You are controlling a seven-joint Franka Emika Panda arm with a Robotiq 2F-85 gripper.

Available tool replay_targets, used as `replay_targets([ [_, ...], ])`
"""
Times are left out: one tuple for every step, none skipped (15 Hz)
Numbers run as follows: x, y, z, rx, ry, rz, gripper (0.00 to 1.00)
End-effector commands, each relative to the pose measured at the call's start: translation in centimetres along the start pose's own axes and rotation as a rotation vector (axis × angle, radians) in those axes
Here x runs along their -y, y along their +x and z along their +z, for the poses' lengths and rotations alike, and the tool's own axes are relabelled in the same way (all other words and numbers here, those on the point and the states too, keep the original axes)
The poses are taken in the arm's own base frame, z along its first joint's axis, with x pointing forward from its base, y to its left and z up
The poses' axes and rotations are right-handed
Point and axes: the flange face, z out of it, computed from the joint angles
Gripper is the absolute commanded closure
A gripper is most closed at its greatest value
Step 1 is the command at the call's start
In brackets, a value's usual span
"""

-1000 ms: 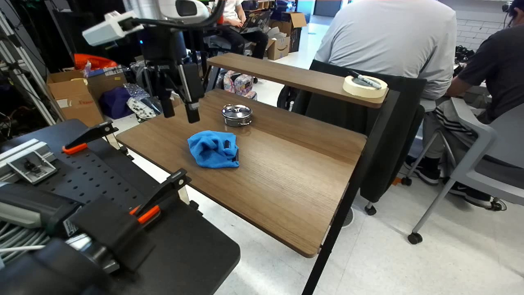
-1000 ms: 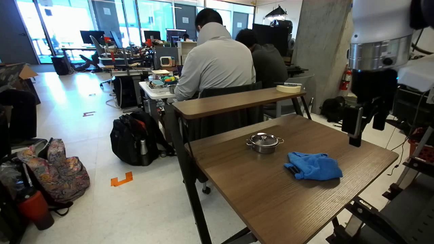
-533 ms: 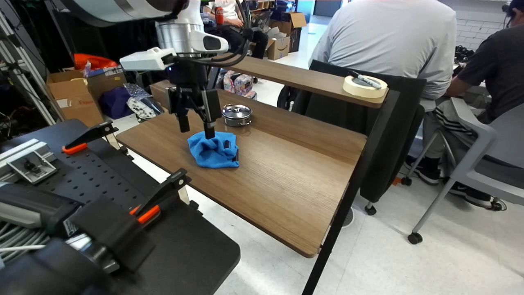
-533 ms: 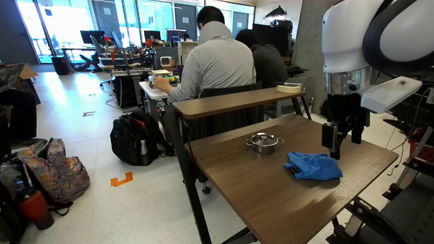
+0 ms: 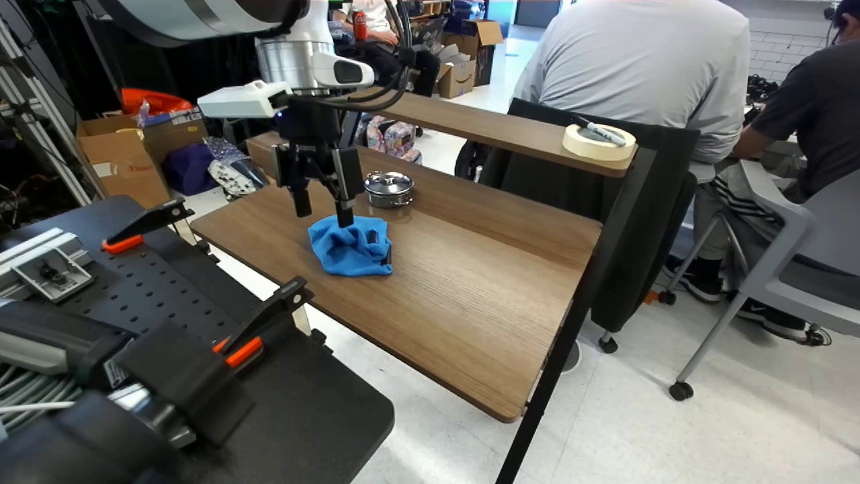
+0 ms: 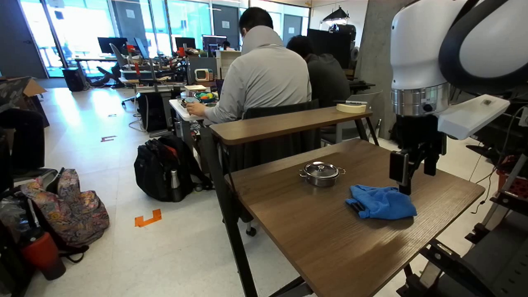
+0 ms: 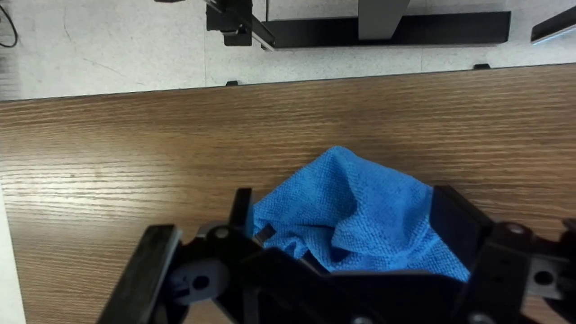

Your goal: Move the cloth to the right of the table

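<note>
The blue cloth [image 5: 353, 252] lies crumpled on the brown wooden table [image 5: 463, 302], with small dark strips on it. It also shows in an exterior view [image 6: 383, 203] and in the wrist view [image 7: 378, 202]. My black gripper [image 5: 324, 211] is open and empty above the cloth. It points down, with its fingertips apart, and also shows in an exterior view [image 6: 417, 179]. In the wrist view, the cloth shows between the two fingers of the gripper [image 7: 345, 208], and the gripper body hides the cloth's lower part. No fingertip touches the cloth.
A lidded metal pot [image 5: 390, 189] stands on the table near the cloth. A raised shelf [image 5: 470, 128] runs along one table side, with a tape roll [image 5: 598, 142] and a marker on it. Black clamps [image 5: 265, 316] sit beside the table edge. A person sits behind the shelf.
Since one second ago my gripper has moved over the table and lower, to above the cloth. It has barely moved in the last half second. The cloth has not moved.
</note>
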Motion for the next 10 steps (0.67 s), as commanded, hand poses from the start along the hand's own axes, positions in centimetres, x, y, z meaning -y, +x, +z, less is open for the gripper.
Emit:
replay_targets([
  [0.4, 0.4, 0.4, -0.032, 0.031, -0.011, 0.00],
  [0.5, 0.8, 0.6, -0.037, 0.041, -0.012, 0.00],
  [0.6, 0.9, 0.8, -0.032, 0.057, -0.028, 0.00],
  [0.5, 1.1, 1.1, -0.027, 0.076, -0.036, 0.00],
  [0.4, 1.3, 1.3, -0.024, 0.090, -0.041, 0.00],
  [0.3, 1.6, 1.5, -0.025, 0.100, -0.041, 0.00],
  [0.2, 1.9, 1.7, -0.025, 0.104, -0.043, 0.00],
  [0.1, 2.3, 2.0, -0.027, 0.108, -0.034, 0.00],
  [0.0, 2.6, 2.2, -0.027, 0.112, -0.025, 0.00],
  [0.0, 3.1, 2.5, -0.031, 0.111, -0.008, 0.00],
])
